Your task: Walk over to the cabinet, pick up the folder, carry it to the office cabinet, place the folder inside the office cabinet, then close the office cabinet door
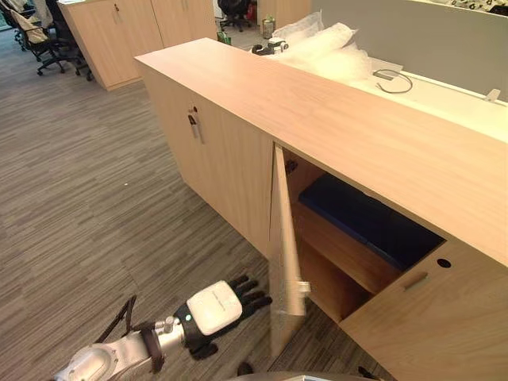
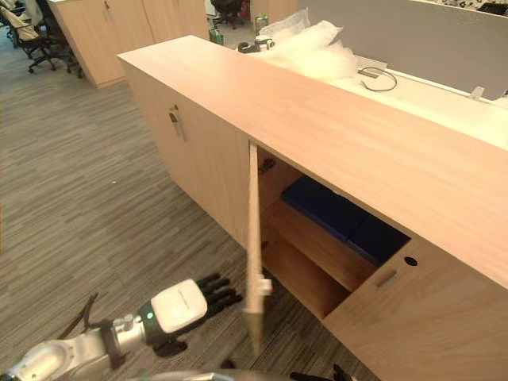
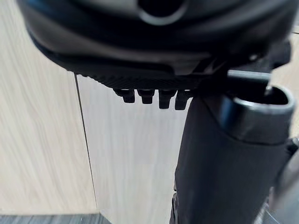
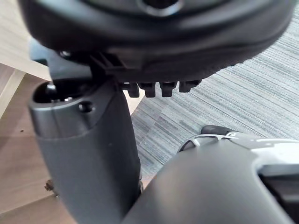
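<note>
The office cabinet (image 1: 333, 119) stands with one door (image 1: 283, 238) swung out, edge-on towards me. Inside, a dark blue folder (image 1: 369, 222) lies flat on the upper shelf (image 1: 337, 250). My left hand (image 1: 216, 308) is low beside the door's outer face, open, its fingers (image 1: 252, 295) stretched towards the panel and close to it; I cannot tell if they touch. The left wrist view has that hand (image 3: 154, 46) facing light wood panels (image 3: 131, 154). My right hand (image 4: 154, 42) hangs over the carpet by the cabinet's lower edge, open and holding nothing.
A closed cabinet door with a handle (image 1: 194, 123) lies to the left of the open one. Crumpled plastic wrap (image 1: 325, 48) and a cable (image 1: 394, 79) lie behind the cabinet top. Office chairs (image 1: 40, 40) and more wooden cabinets (image 1: 111, 32) stand far left across striped carpet (image 1: 87, 214).
</note>
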Controlling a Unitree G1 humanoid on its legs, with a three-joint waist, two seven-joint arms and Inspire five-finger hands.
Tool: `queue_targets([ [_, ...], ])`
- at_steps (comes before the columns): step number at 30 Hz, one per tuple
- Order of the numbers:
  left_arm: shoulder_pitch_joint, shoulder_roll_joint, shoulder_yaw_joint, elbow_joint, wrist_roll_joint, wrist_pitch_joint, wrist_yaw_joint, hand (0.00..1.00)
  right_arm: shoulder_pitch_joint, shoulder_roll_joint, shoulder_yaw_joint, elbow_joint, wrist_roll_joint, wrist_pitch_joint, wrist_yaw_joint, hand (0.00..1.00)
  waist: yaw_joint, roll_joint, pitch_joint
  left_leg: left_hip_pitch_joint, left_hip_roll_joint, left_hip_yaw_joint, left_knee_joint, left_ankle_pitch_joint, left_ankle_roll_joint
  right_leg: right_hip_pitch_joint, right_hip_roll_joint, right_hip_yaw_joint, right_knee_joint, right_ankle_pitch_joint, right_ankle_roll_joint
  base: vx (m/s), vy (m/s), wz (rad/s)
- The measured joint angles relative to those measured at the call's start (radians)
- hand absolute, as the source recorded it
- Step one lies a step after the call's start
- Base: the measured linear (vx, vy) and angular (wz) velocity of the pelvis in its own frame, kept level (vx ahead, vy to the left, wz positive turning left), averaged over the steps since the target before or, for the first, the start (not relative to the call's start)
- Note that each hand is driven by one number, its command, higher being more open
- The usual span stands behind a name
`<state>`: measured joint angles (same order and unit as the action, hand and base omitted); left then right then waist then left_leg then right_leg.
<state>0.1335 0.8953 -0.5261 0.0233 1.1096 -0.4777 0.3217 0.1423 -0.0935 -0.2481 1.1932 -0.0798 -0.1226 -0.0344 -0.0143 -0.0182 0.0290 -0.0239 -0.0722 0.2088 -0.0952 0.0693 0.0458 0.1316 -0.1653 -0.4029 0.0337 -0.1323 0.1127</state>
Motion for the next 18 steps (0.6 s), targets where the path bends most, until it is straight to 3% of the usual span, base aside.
queue_targets([
  [5,-0.045,-0.017,-0.009,0.014,0.000,0.024,0.001,1.00,-0.013,-0.001,0.017,0.000,0.001,0.000,-0.002,1.00,-0.030,-0.001,0.001,0.019,0.001,0.002,0.000,-0.005,0.002,0.025,0.004,-0.002,-0.016,0.000,-0.001,0.05,-0.026,-0.02],
  [11,-0.062,-0.162,-0.079,0.100,-0.001,0.030,0.001,1.00,-0.013,-0.004,0.032,-0.001,0.004,0.000,-0.008,1.00,-0.051,0.001,0.007,0.052,0.022,0.041,0.000,-0.019,-0.016,0.033,0.016,0.030,-0.003,-0.002,-0.017,-0.02,-0.024,-0.23],
  [14,-0.028,-0.327,-0.024,0.176,-0.001,0.066,0.000,1.00,-0.039,-0.014,0.033,-0.002,0.006,0.004,-0.013,1.00,-0.051,0.023,0.032,0.044,0.056,0.114,0.001,-0.034,-0.035,-0.066,0.019,0.064,0.113,-0.014,-0.037,-0.08,0.016,-0.70],
  [17,0.011,-0.526,0.125,0.306,-0.066,0.133,0.008,1.00,-0.037,0.009,0.024,-0.002,0.048,0.009,-0.027,1.00,-0.057,-0.009,0.041,0.044,0.072,0.186,0.026,-0.055,-0.041,-0.079,0.030,0.086,0.087,-0.014,-0.045,-0.04,-0.006,-0.76],
  [18,0.011,-0.596,0.186,0.369,-0.112,0.179,0.014,1.00,-0.036,0.016,0.023,-0.001,0.070,0.014,-0.031,1.00,-0.060,-0.022,0.046,0.019,0.099,0.214,0.112,-0.102,-0.050,-0.073,0.041,0.106,0.067,-0.003,-0.056,-0.02,-0.077,-0.70],
])
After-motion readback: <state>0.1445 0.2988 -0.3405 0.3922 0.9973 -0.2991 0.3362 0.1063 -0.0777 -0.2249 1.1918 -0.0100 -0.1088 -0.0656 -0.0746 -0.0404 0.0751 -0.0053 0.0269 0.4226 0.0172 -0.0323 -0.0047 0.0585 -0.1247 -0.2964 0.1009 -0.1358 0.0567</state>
